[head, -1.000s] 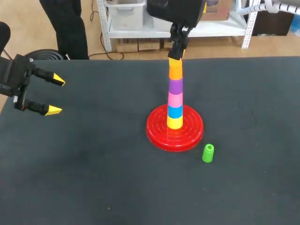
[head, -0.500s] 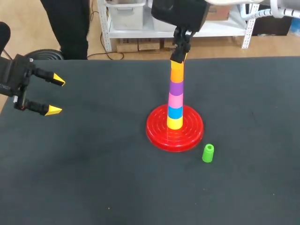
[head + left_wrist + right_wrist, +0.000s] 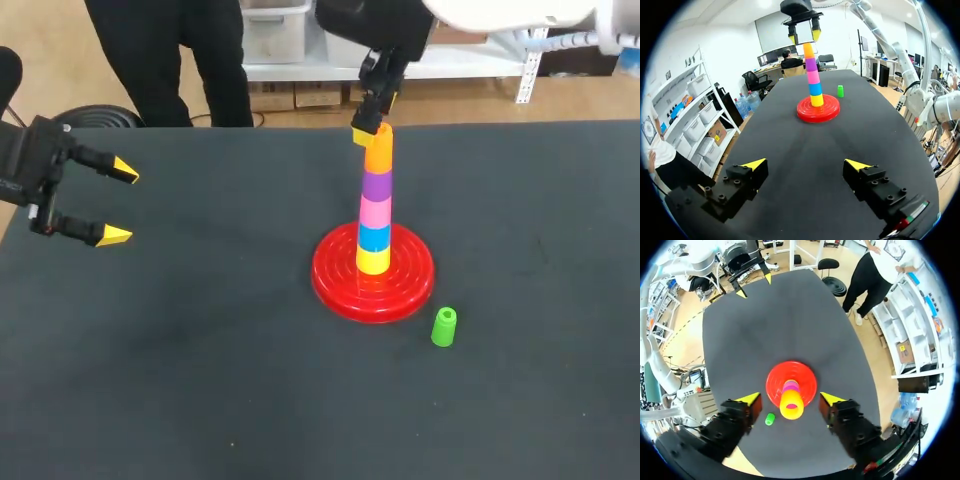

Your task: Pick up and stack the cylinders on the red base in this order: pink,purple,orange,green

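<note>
Jaws, both pairs wide: my right jaws hang high over mid-table, my left jaws by its left edge. Black table (image 3: 200, 380). Round red ribbed base (image 3: 335, 285), bearing an upright stack of cylinders (image 3: 374, 210): yellow, blue, pink, purple, orange uppermost, just under the right jaws. Small green cylinder (image 3: 443, 327), on table just beside base.

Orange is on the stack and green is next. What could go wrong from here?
1. The right end effector hangs open just above the orange cylinder; a sideways exit could clip the tall, narrow stack and topple it.
2. The green cylinder stands close to the red base, so a descending grasp might strike the base's rim.
3. Green must land on five stacked pieces; slight misalignment could knock them over.
</note>
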Robot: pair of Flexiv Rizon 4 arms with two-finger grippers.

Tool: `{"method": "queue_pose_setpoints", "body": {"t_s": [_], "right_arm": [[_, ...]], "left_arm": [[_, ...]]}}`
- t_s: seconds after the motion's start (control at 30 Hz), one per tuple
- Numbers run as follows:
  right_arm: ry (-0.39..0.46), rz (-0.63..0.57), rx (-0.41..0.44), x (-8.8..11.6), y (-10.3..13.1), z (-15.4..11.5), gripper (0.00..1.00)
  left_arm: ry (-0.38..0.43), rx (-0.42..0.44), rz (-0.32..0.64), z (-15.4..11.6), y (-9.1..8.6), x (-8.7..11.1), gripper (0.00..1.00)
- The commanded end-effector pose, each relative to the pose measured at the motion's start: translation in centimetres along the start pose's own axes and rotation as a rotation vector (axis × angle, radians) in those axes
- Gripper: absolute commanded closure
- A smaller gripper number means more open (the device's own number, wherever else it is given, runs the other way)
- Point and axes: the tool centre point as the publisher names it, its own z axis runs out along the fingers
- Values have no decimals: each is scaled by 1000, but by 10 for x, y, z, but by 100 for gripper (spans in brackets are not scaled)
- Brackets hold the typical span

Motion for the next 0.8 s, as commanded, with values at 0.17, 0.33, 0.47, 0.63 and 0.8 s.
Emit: {"method": "queue_pose_setpoints", "body": {"t_s": [0.17,0.33,0.47,0.63,0.8], "right_arm": [[-40,75,129,41,28,-23,0],[-20,167,146,77,44,-16,0],[12,196,137,95,54,3,0],[23,251,112,121,59,33,0],[42,272,104,137,62,56,0]], "left_arm": [[-1,-2,2,0,-1,1,0],[-1,-2,2,0,-1,1,0],[-1,-2,2,0,-1,1,0],[-1,-2,2,0,-1,1,0],[-1,-2,2,0,-1,1,0]]}}
